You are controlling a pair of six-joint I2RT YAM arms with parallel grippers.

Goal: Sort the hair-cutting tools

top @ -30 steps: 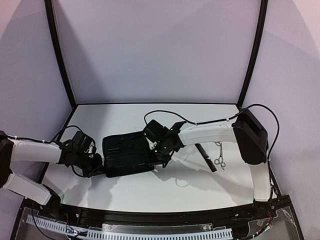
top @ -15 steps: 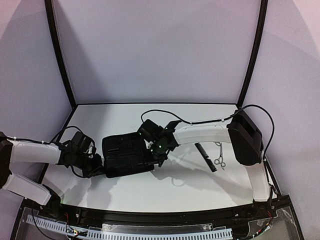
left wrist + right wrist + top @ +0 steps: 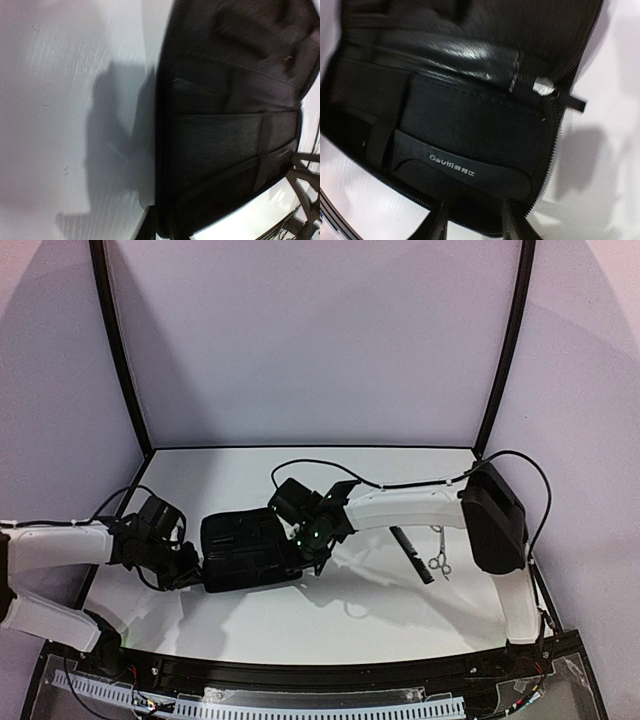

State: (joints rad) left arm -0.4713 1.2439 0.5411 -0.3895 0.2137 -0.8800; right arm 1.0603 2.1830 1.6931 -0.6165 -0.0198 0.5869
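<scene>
Top external view: open black rectangular zip case toward the bench's left edge. Right gripper over its right half, fingers spread, nothing between. Left gripper at its left rim, grip impossible to tell. Slim black plastic comb and small silver metal scissors side by side near the right edge. Likely between placements; next, reaching rightward and pinching the comb.

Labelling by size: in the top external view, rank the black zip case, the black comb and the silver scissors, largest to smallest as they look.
1. Black rectangular zip case, by far the largest.
2. Slim black plastic comb.
3. Silver metal scissors, nearly the comb's length, so this last order is only slight.
</scene>
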